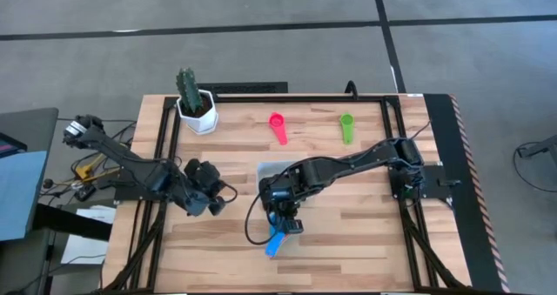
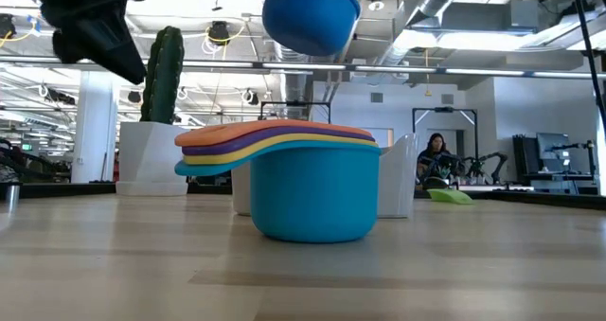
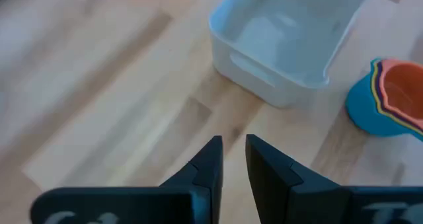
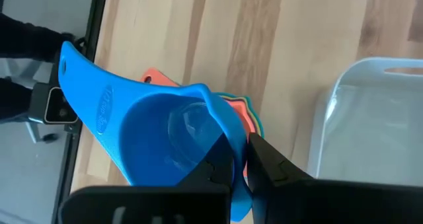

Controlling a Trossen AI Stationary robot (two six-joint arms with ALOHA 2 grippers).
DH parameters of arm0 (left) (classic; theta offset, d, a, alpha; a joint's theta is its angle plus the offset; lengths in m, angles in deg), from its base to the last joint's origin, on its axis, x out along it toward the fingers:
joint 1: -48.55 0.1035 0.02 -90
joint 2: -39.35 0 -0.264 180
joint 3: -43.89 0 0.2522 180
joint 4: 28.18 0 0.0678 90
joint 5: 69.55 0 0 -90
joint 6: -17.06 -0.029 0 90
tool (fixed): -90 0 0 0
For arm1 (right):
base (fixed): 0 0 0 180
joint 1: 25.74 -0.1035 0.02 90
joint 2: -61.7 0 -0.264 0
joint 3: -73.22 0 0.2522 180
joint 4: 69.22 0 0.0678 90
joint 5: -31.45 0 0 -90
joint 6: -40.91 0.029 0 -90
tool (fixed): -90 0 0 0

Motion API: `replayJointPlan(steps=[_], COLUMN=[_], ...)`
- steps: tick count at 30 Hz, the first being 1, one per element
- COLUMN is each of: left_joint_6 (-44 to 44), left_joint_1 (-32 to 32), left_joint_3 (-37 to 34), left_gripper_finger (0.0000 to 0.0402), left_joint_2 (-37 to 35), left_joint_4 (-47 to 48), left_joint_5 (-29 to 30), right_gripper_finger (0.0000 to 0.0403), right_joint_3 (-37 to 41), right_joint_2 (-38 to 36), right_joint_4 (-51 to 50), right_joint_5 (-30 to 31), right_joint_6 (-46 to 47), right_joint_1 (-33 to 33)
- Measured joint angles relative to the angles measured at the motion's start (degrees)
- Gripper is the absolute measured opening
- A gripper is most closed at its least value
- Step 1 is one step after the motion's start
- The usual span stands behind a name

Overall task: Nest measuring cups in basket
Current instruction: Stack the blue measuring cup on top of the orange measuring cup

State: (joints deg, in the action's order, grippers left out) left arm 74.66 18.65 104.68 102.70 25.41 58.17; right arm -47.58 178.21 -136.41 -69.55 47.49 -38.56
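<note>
My right gripper (image 1: 283,218) (image 4: 239,141) is shut on the blue measuring cup (image 4: 152,131) (image 2: 311,18) and holds it above a nested stack (image 2: 312,184) of teal, yellow-orange, purple and orange-red cups, which stands on the teal bowl's base. The clear basket (image 1: 265,169) (image 3: 284,39) sits on the table just beyond the stack. The pink cup (image 1: 278,127) and the green cup (image 1: 346,127) lie near the far edge. My left gripper (image 1: 219,193) (image 3: 232,141) hovers left of the basket, open by a narrow gap, touching nothing. My right gripper pinches the blue cup's bowl wall at the rim (image 4: 228,135), opposite the handle, one finger inside the bowl and one outside. The fingers come from above, pointing down. The cup is lifted clear above the stack, mouth up, with its handle (image 4: 86,85) pointing away from the gripper.
A white hexagonal pot with a cactus (image 1: 196,103) stands at the far left corner. Black rails (image 1: 165,156) frame the table's left, right and far sides. Bare wood lies right of the stack and along the near edge. A person (image 2: 437,151) sits in the room behind.
</note>
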Motion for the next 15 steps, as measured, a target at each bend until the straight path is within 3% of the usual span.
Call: replayJointPlan(steps=[3, 6, 15], left_joint_6=[2.61, 3.5, 2.4], left_joint_1=[-0.69, -0.76, -0.76], left_joint_3=[-5.46, -8.29, -8.65], left_gripper_finger=[0.0055, 0.0055, 0.0055], left_joint_2=[-3.37, -5.49, -6.07], left_joint_4=[-7.9, -8.83, -9.96], left_joint_5=[0.01, -1.79, -3.44], right_gripper_finger=[0.0028, 0.0028, 0.0028], right_joint_3=[0.02, 0.02, 0.02], right_joint_2=[-0.02, -0.07, -0.07], right_joint_4=[0.02, -0.02, 0.15], right_joint_5=[0.23, 0.21, 0.23], right_joint_6=[0.94, 1.81, 2.67], right_joint_1=[-0.22, -0.45, -0.51])
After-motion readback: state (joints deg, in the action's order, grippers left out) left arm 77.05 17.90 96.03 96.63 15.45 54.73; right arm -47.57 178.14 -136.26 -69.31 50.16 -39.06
